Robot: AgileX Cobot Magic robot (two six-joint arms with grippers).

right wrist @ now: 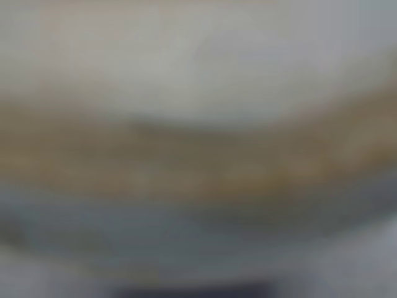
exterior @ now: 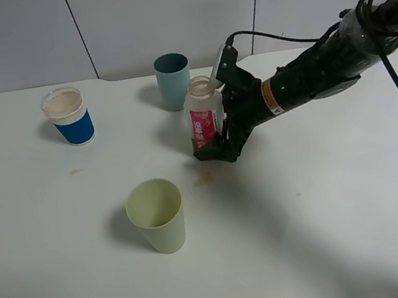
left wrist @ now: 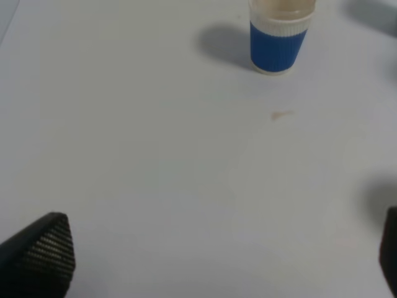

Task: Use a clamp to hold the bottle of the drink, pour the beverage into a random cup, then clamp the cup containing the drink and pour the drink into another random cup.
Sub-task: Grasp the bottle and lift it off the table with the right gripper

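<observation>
Right jaws stood spread wide on either side of the upright bottle (exterior: 204, 113), low on its body, though whether they touched it could not be told. Left jaws gaped fully apart, holding nothing, above the tabletop (left wrist: 155, 174), with the blue-sleeved cup (left wrist: 278, 43) well ahead of them. Near the right jaws, past the bottle, stood the teal cup (exterior: 173, 80); the pale yellow-green tumbler (exterior: 157, 216) stood well apart from them.

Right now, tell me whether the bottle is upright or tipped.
Upright: the bottle stands on the table, open neck facing up, right gripper at its lower body.
</observation>
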